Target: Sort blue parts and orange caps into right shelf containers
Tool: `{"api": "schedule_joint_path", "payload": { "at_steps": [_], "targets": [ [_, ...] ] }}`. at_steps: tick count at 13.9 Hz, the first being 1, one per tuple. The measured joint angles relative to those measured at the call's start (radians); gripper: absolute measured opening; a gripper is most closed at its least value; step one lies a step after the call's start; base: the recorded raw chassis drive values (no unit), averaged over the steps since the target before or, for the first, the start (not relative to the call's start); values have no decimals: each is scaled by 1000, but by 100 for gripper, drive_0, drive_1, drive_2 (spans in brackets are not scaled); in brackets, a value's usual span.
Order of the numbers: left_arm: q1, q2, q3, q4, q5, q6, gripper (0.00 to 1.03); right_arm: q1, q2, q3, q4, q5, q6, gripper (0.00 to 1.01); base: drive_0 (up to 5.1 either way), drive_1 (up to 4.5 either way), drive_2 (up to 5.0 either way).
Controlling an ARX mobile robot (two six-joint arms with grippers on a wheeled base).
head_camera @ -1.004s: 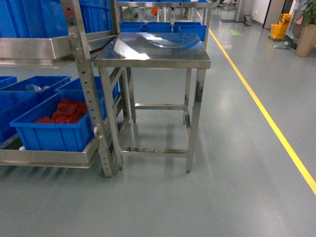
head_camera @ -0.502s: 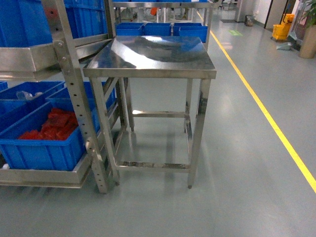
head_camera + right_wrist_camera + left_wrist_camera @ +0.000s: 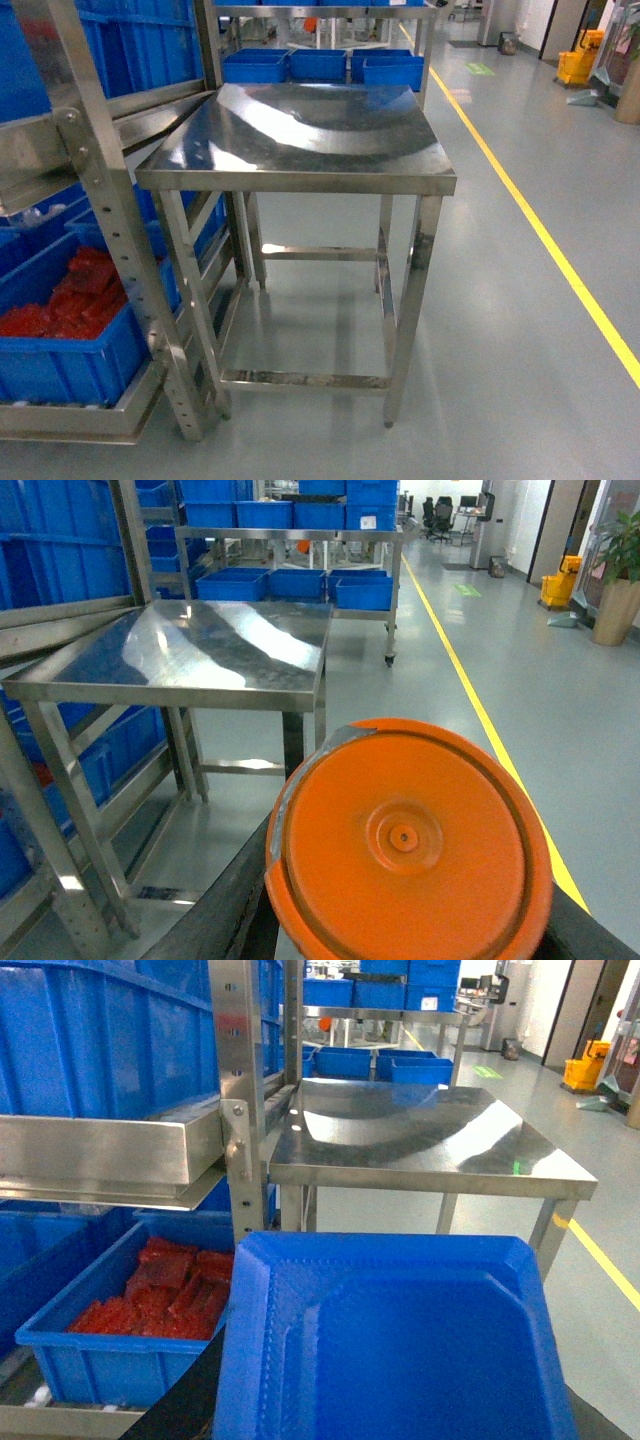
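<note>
While I can't tell either end effector's jaw state, shelf (image 3: pixel 90 200) stands left of both, tabletop (image 3: pixel 300 140) ahead. Containers (image 3: pixel 110 1350) below-left of the left end effector: rigid, probably light; take the thick rim. Orange cap (image 3: pixel 410 845) fills the right wrist view: smooth, likely slippery; take its edge.

Square stainless-steel table (image 3: pixel 300 135) on four legs, standing on glossy grey floor (image 3: pixel 520 350). Yellow painted line (image 3: pixel 545 240) running along that floor to the right. Yellow mop bucket (image 3: pixel 577 66) far back right; potted green plant (image 3: pixel 617 570) near it.
</note>
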Motion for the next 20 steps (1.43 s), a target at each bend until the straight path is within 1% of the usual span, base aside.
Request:
{"api": "schedule_joint_path", "payload": {
  "at_steps": [1,4,20],
  "targets": [
    [0,0,0,3,0,0,41,0,0,0,3,0,0,43,-3,390,-395],
    [0,0,0,2,-1,0,41,0,0,0,3,0,0,43,0,0,0],
    [0,0,0,2,0,0,41,0,0,0,2,1,0,43,-492,254,254]
  ]
}}
